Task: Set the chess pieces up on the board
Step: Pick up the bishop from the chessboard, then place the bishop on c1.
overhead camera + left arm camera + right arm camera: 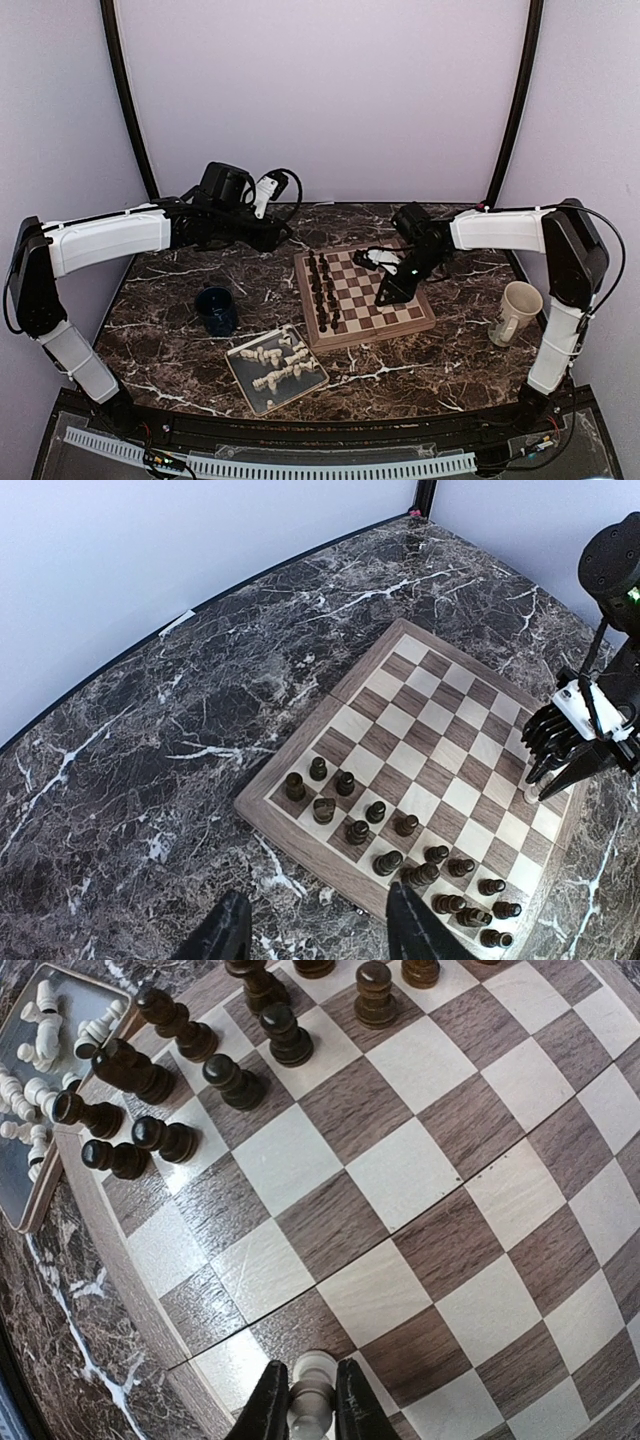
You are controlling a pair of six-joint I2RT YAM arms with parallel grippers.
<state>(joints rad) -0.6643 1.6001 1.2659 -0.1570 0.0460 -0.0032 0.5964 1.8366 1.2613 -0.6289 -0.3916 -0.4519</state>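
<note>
The right end effector [310,1375] is closed narrowly on one upright white chess piece [308,1405], a finger pressed against each side. It holds the piece over a light square just past the middle of the board [400,1170], on the side away from the dark pieces [160,1070], which stand in two rows along the opposite edge. The remaining cream-white chess pieces [275,362] lie jumbled in a grey tray [245,385] just beside the board's near corner on the dark marble worktop [170,350]. The left end effector [318,898] hangs above the worktop beyond the board, fingers wide apart and holding nothing. A blue mug [215,310] sits left of the board and a cream cup [517,312] sits far right.
</note>
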